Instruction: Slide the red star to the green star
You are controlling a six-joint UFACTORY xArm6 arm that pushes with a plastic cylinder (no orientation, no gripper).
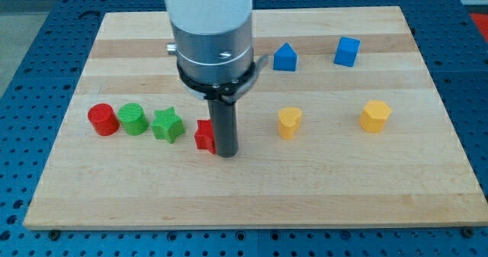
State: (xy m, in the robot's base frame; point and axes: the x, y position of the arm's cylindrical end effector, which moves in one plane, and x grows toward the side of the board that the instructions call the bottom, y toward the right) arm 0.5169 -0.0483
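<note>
So my tip (227, 154) is down on the board and sitting right against the view's right side of the red star (203, 136), looks like touching or as good as, though the rod hides part of the star so I can't swear to the exact contact spot. No jaws on this thing, it's just a bare rod, nothing to open or close. The green star (167, 125) is just to the view's left of the red one, slightly higher in the view, small gap between them. That means I'm already on the correct side, so I reckon the move is a short, steady shove toward the view's left with a tiny lean toward the top. Main thing to watch, I think: a star has points, so pushing off-centre could spin it or let it slip past the rod. I'd keep the push through its middle. Also go easy, because the green cylinder (133, 119) and red cylinder (102, 120) sit in a row right behind the green star, and overshooting would likely knock the whole line along.
</note>
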